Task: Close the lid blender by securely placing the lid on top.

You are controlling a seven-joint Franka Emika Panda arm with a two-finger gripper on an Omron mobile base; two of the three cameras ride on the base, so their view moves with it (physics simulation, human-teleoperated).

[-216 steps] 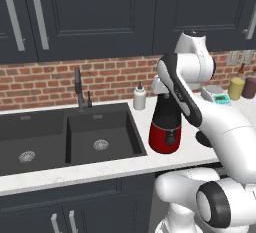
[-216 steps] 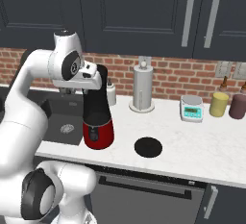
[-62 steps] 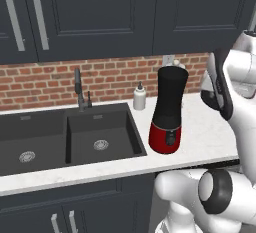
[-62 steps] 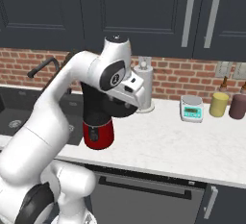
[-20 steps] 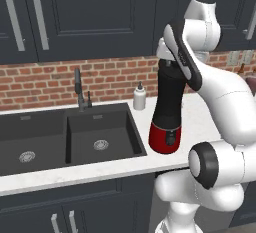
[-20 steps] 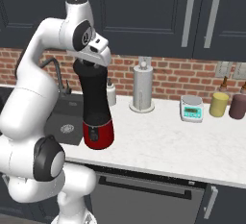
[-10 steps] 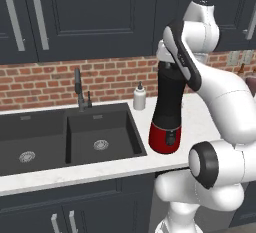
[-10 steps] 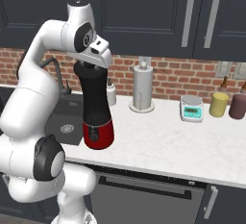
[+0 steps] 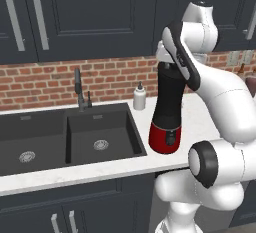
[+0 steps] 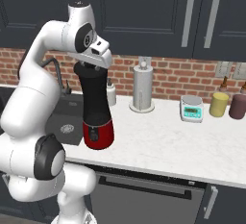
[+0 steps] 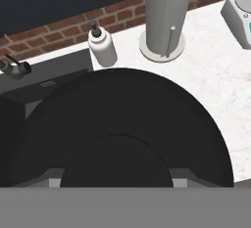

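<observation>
The blender (image 9: 167,107) stands on the white counter just right of the sink, its matte black jar (image 10: 95,98) rising from a glossy red base (image 10: 98,134). My gripper (image 10: 91,65) sits directly on top of the jar's mouth, pointing straight down. In the hand view the black lid (image 11: 122,119) spreads wide below the hand, with its central knob (image 11: 116,166) close to the camera between the fingers. The gripper is shut on the lid by that knob. Whether the lid's rim touches the jar's rim is hidden by the hand.
A small white bottle (image 10: 111,93) stands behind the blender by the brick wall. A paper towel holder (image 10: 142,88), a kitchen scale (image 10: 192,108) and two jars (image 10: 219,104) line the counter to the right. The dark sink (image 9: 65,137) and its faucet (image 9: 78,87) lie to the left.
The hand has stayed over the blender's mouth for the last second, shifting only very slightly. Three seconds ago it was already over the blender's top.
</observation>
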